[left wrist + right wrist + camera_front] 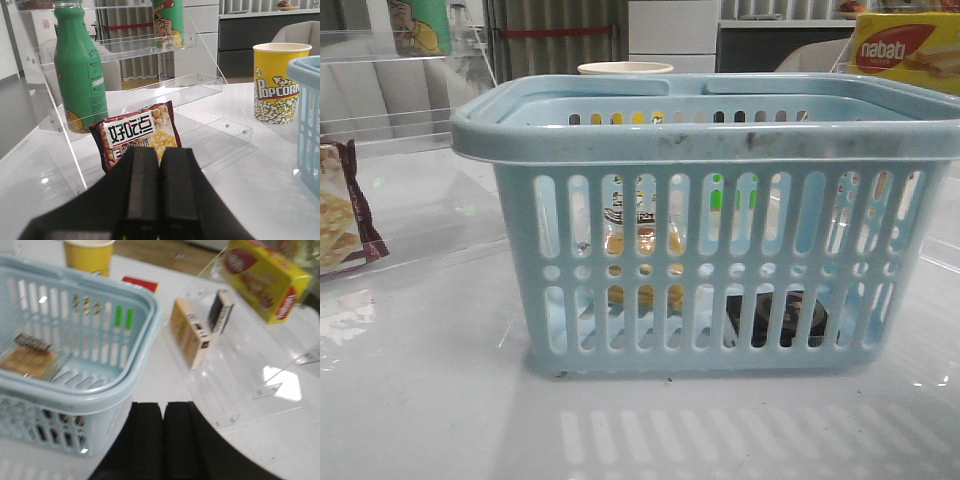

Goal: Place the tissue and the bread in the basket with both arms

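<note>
In the front view the basket [710,230] fills the middle of the frame. Through its slots I see the bread [642,245] at centre left and the tissue [778,318] low at centre right, both inside. So I judge the placing done, and the step in hand is to draw both arms clear without knocking the rim.

My left gripper [151,197] sits at the bottom centre of its view, fingers pressed together and holding nothing. To do this well I keep it well apart from the cracker bag [136,135] just above it in frame and from the acrylic shelf [150,95] behind. The bag carries bold Chinese lettering that reads "好吃点". At the upper left stands a green bottle [79,70]; at the right, a yellow cup [276,82] reads "POPCORN".

My right gripper [164,440], at the bottom centre, is likewise closed and empty, just beside the basket's near corner, so I would lift before swinging away. The bread's dark label is too blurred to read. In the front view's upper right, a yellow box [905,50] reads "nabati".
</note>
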